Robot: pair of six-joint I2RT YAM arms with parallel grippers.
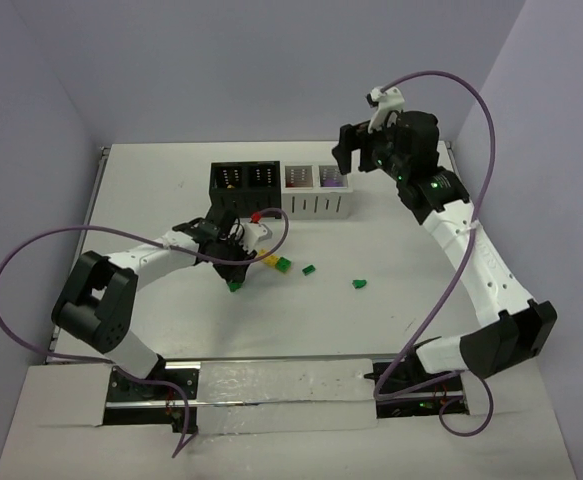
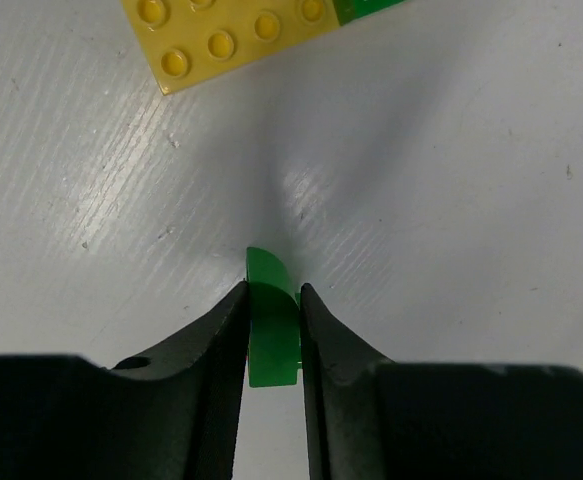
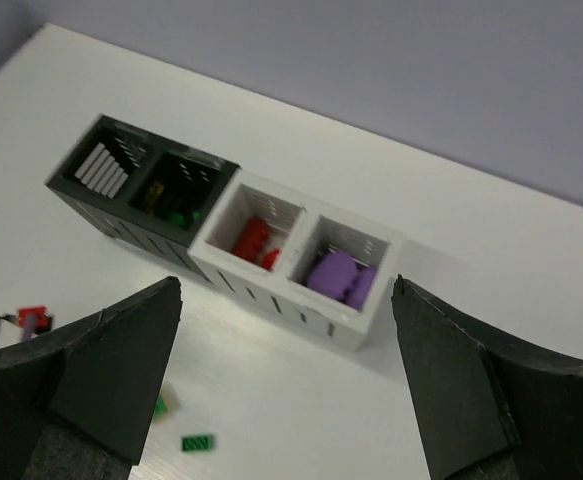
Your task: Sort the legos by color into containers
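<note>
Left wrist shows left gripper (image 2: pixel 274 293) pinching green lego (image 2: pixel 272 325); right gripper (image 3: pixel 287 286) hangs spread.

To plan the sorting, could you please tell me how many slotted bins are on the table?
4, joined in one row: a far-left black slotted plastic bin, a second black bin, then a white slotted plastic bin, and a far-right white bin. None seems hidden.

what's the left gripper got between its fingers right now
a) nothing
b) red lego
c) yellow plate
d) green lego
d: in the left wrist view the left gripper is pinched on a green lego, while the yellow plate lies apart ahead of it.
</note>
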